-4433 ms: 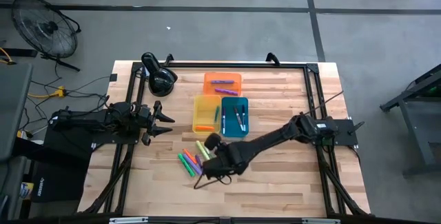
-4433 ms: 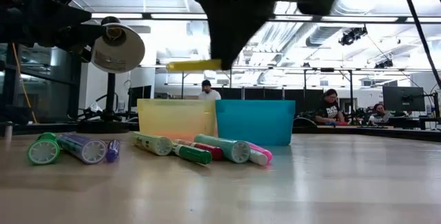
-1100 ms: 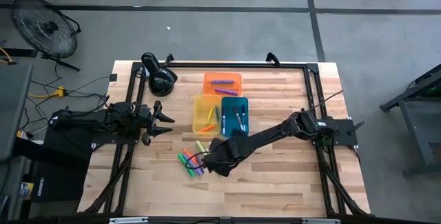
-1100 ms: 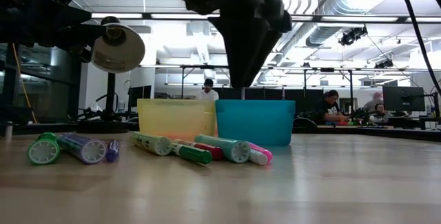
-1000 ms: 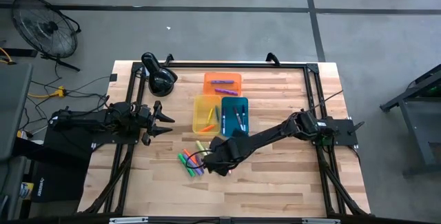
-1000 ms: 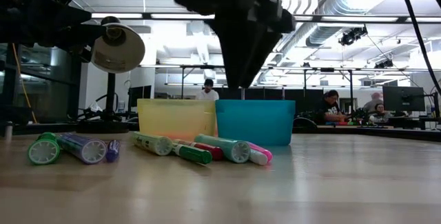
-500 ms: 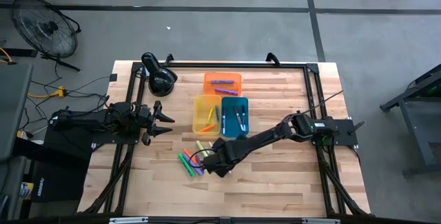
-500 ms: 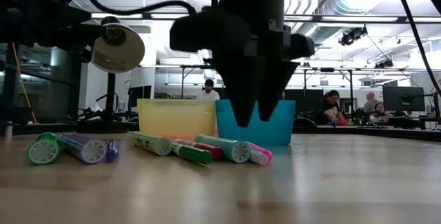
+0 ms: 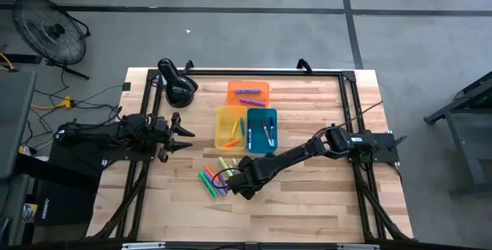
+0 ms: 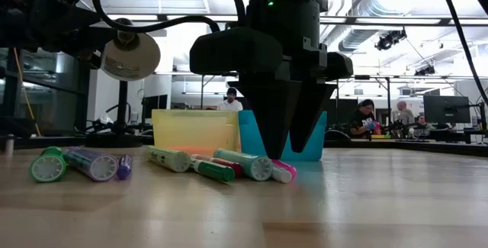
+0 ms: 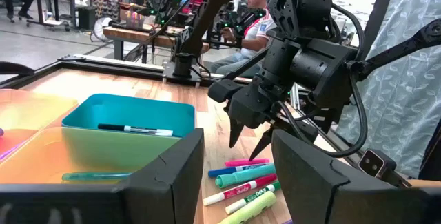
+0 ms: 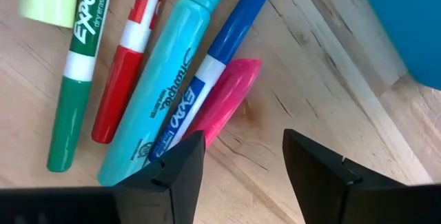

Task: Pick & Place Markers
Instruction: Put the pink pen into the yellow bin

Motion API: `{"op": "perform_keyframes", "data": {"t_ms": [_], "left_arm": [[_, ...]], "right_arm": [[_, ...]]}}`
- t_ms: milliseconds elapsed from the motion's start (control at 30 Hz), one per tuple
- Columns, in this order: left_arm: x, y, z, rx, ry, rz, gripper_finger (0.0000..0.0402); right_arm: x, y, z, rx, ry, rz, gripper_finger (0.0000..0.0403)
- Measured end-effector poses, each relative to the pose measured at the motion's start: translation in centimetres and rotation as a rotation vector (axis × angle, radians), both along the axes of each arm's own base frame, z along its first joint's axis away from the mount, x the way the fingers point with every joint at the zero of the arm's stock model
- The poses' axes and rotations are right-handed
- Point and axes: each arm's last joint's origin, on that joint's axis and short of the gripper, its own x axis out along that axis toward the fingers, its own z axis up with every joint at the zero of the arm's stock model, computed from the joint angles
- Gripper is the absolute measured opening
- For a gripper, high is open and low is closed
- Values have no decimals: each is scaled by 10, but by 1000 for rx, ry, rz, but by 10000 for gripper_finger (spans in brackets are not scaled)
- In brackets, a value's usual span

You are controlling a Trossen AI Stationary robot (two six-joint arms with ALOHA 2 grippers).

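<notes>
- R gripper (image 10: 288,152) low over table, fingers apart, nothing between them; tips straddle pink marker (image 12: 224,98) end of the loose markers (image 9: 216,175). Looks like line-up for next pick, judged from pose.
- Blue marker (image 12: 222,53), teal marker (image 12: 167,97), red marker (image 12: 131,58), green marker (image 12: 77,69) lie side by side just beyond the tips, touching or nearly so. Tight packing = risk of nudging or catching a neighbour on closing.
- L gripper (image 9: 183,135) parked well off to far side of pile, fingers spread, empty. Waiting.
- Blue tray (image 9: 262,148) just behind R gripper: a few markers in it, one dark-capped seen in L wrist view.
- Yellow tray (image 9: 220,128) beside blue, touching: green-ish marker along wall next to blue, something orange at near end.
- Orange tray (image 9: 247,85) farthest back: purple markers inside.
- Trays seem colour-sorted; can't tell which suits pink.
</notes>
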Motion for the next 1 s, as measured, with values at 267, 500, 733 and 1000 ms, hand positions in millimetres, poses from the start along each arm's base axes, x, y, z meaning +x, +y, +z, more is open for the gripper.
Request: {"op": "perform_keyframes", "data": {"t_ms": [267, 500, 733, 1000], "left_arm": [[0, 0, 0, 0, 0, 0, 170], [0, 0, 0, 0, 0, 0, 170], [0, 0, 0, 0, 0, 0, 170], [0, 0, 0, 0, 0, 0, 170]], "right_arm": [[0, 0, 0, 1, -4, -20, 184], [3, 1, 0, 22, -29, -23, 184], [4, 1, 0, 27, -36, -23, 185], [5, 2, 5, 43, -44, -23, 185]]}}
